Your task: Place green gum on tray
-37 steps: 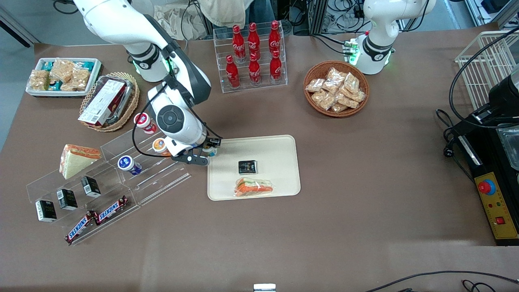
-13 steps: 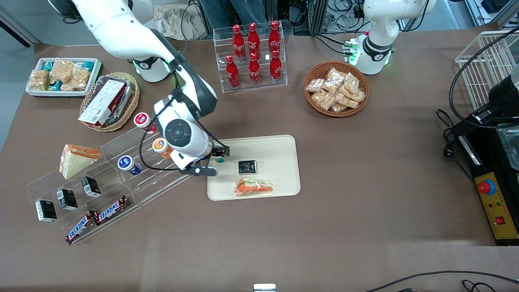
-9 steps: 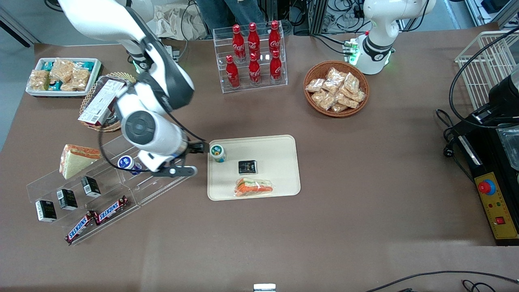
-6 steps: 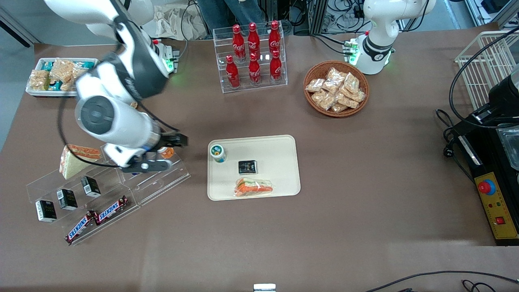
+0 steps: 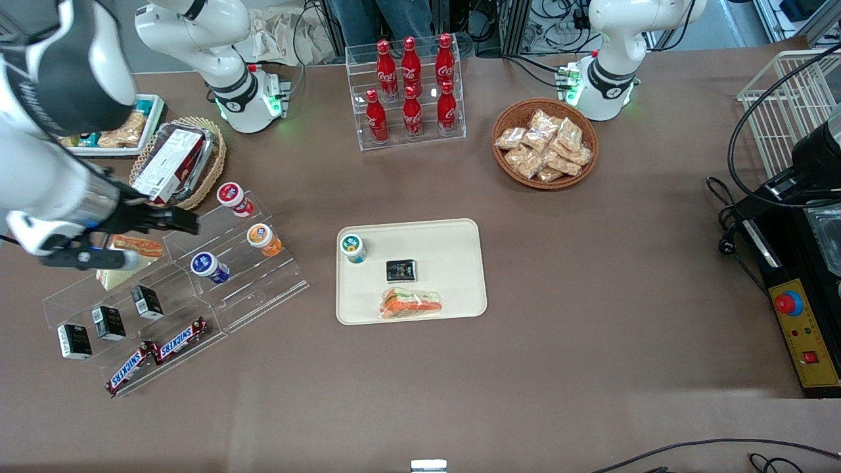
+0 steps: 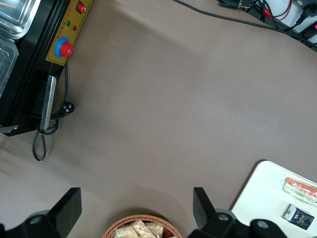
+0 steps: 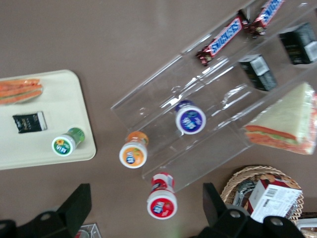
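Above the rack (image 5: 197,263), gripper (image 5: 187,223) fingers (image 5: 172,228) spread, empty.

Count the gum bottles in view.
4. The green gum stands on the tray; red-lidded, orange-lidded and blue-lidded bottles sit in the clear rack. The gripper hangs open above the rack.

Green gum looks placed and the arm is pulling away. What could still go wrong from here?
The green gum stands upright near the tray rim, at a corner; a bump could tip it off. The end effector, open, hangs high above the clear rack's gum bottles; a low move might knock them.
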Controlling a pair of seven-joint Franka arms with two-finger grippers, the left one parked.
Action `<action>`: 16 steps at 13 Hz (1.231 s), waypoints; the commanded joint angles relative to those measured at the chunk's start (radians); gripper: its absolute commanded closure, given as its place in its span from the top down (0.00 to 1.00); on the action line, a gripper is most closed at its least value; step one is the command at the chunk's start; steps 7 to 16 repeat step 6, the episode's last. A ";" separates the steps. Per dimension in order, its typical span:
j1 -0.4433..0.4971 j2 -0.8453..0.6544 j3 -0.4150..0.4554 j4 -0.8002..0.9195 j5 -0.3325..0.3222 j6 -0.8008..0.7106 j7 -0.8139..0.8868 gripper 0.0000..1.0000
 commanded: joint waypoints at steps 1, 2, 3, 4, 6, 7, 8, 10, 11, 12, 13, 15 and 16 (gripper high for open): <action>-0.061 -0.013 0.011 0.001 -0.013 -0.004 -0.101 1.00; -0.069 -0.013 0.008 0.001 -0.016 -0.002 -0.145 1.00; -0.070 -0.013 0.002 0.001 -0.023 0.002 -0.153 1.00; -0.070 -0.013 0.001 0.001 -0.037 0.007 -0.155 1.00; -0.069 -0.013 0.001 0.001 -0.042 0.008 -0.150 1.00; -0.069 -0.013 0.001 0.001 -0.042 0.008 -0.150 1.00; -0.069 -0.013 0.001 0.001 -0.042 0.008 -0.150 1.00; -0.069 -0.013 0.001 0.001 -0.042 0.008 -0.150 1.00; -0.069 -0.013 0.001 0.001 -0.042 0.008 -0.150 1.00; -0.069 -0.013 0.001 0.001 -0.042 0.008 -0.150 1.00; -0.069 -0.013 0.001 0.001 -0.042 0.008 -0.150 1.00; -0.069 -0.013 0.001 0.001 -0.042 0.008 -0.150 1.00; -0.069 -0.013 0.001 0.001 -0.042 0.008 -0.150 1.00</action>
